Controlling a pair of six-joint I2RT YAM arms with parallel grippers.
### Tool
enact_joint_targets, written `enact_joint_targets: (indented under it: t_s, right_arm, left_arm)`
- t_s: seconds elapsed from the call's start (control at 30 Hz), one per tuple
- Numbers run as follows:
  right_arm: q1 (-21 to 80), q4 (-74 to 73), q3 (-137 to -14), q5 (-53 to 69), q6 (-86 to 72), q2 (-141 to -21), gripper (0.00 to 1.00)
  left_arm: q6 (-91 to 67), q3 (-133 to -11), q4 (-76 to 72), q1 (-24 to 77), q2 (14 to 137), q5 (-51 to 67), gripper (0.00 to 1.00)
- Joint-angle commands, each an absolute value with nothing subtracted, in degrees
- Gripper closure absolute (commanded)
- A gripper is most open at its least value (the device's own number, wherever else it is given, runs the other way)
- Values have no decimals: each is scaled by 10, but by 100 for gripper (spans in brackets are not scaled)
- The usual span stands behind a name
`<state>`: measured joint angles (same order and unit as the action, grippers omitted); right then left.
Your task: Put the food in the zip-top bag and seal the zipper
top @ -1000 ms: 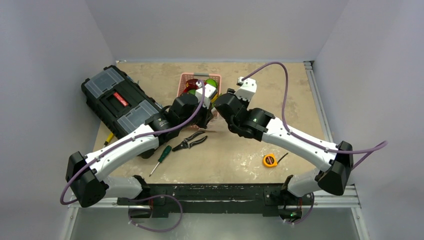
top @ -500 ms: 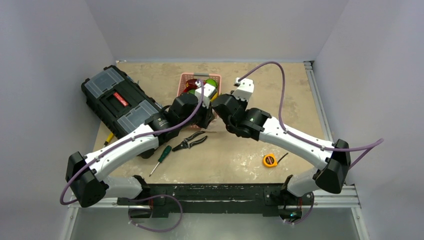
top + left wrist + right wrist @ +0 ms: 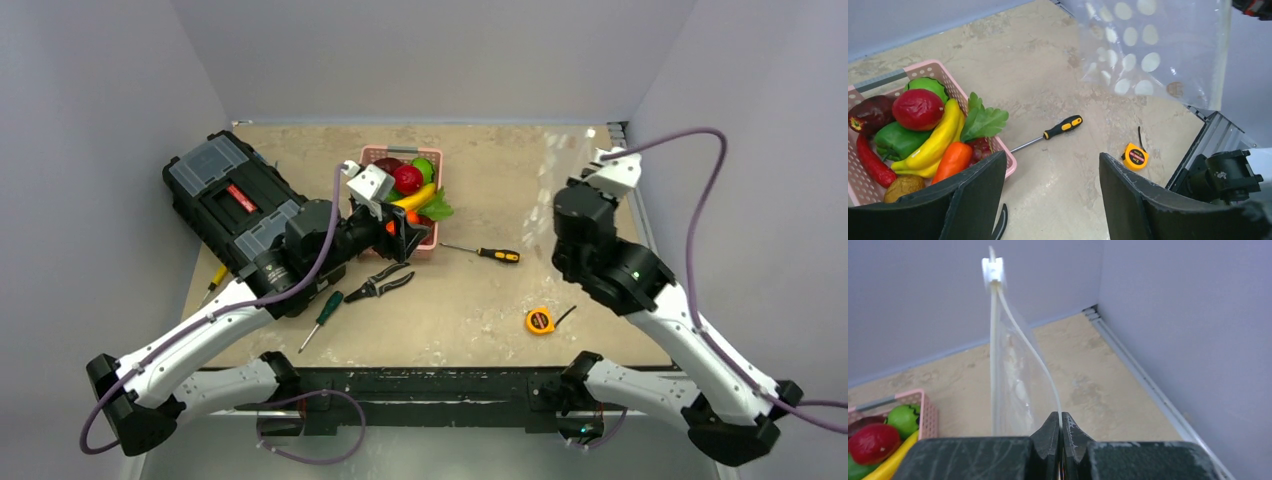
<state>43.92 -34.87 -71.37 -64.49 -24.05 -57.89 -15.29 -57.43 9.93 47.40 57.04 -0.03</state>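
**Bag pinched at right, food in the basket**

Food lies in the pink basket (image 3: pixel 1009 167) near the middle of the tabletop (image 3: pixel 480 300): a banana (image 3: pixel 940 135), a red fruit (image 3: pixel 918 107), a carrot (image 3: pixel 953 160), a green pepper (image 3: pixel 898 140), a red chili (image 3: pixel 870 160) and a green leaf (image 3: pixel 983 122).

The left tool (image 3: pixel 1050 165) hangs just beside the basket's near corner. Its jaws are spread wide and grip nothing.

The right tool (image 3: pixel 1061 427) is raised over the right side of the tabletop, well apart from the basket. Its jaws are pressed together on the rim of the zip-top bag (image 3: pixel 1153 50). The clear, white-dotted pouch stretches away from the fingertips, up off the tabletop. Along its mouth runs the zipper (image 3: pixel 993 330). The two lips meet at a small white clip at the far end, and from there they bow apart, only one running to the pinch.

An orange-and-black screwdriver (image 3: pixel 1060 127) lies between the basket and the bag, with a yellow tape measure (image 3: pixel 1135 156) nearer the arms. Left of the basket sits a black toolbox (image 3: pixel 225 200). Pliers (image 3: pixel 380 283) and a green screwdriver (image 3: pixel 322 315) lie in front of it.
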Motion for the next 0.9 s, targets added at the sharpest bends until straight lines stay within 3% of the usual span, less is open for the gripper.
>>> enact_joint_targets:
  t_s: [0.0, 0.17, 0.4, 0.53, 0.87]
  right_arm:
    - [438, -307, -692, -714, -108, -565, 100]
    - [436, -271, -686, -690, -95, -647, 100]
    - [430, -99, -618, -422, -99, -747, 100]
    - [425, -56, -588, -341, -124, -788, 100]
    - [423, -15, -520, -244, -185, -798, 100]
  left_arm:
    - [-156, -572, 67, 476, 569, -23, 32]
    - [-157, -585, 86, 476, 565, -36, 31]
    - [-136, -563, 71, 477, 541, -92, 30]
    - [-128, -563, 75, 476, 542, -111, 30]
    - [-103, -546, 57, 477, 560, -136, 29]
